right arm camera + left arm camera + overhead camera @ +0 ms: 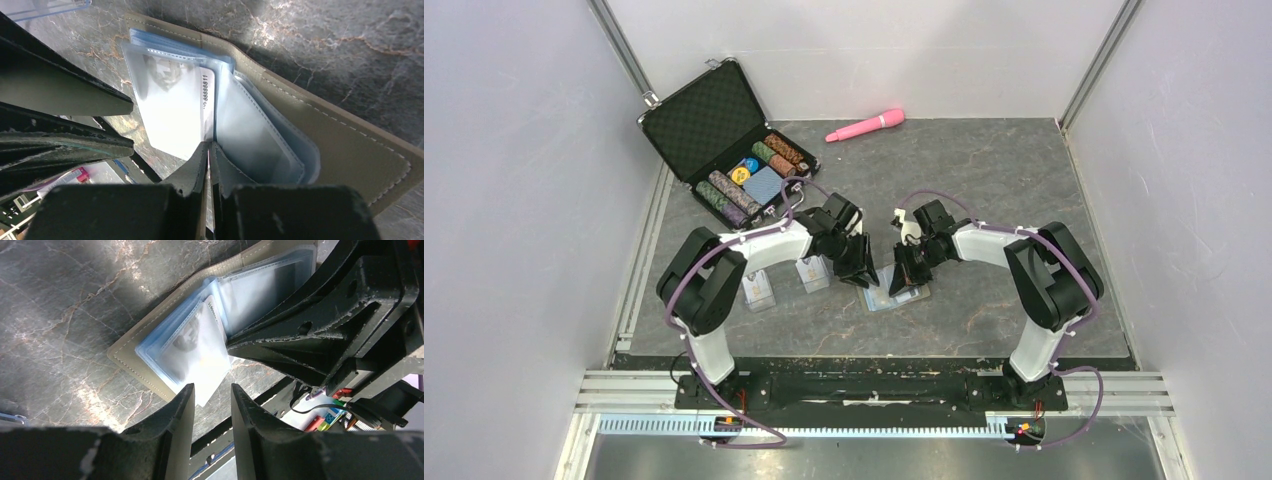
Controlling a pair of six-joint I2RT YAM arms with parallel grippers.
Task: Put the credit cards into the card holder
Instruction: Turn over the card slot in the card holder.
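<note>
On the dark marbled desk (984, 180), far left and to the back, an open black poker chip case (709, 125) leans against the wall. It holds rows of chips (729, 195) and a blue patterned deck (764, 183). Nearer the front, beside the left arm, two clear cases sit apart from each other, each with a card inside. At the back centre lies a pink wand-shaped object (864, 125), well away from both arms.

Just left of centre, the left claw (212, 390) hovers low with its fingers spread. A clear gap shows between them, and they grip nothing. The near corner of a credit card (170, 120) in the card holder reaches towards that gap. This card is whitish, with a faint portrait and a printed number along one edge. It sits partly inside a clear sleeve and juts out past the sleeve's open end.

At centre, between the two claws, the card holder (350, 150) lies open and flat on the desk. Its khaki stitched cover faces down and its light-blue sleeves are fanned upward.

Immediately right, the right claw (210, 147) points down into the fold. Its fingers are pressed together, pinching a thin pale leaf of the card holder's lining just beside the card's numbered edge.
</note>
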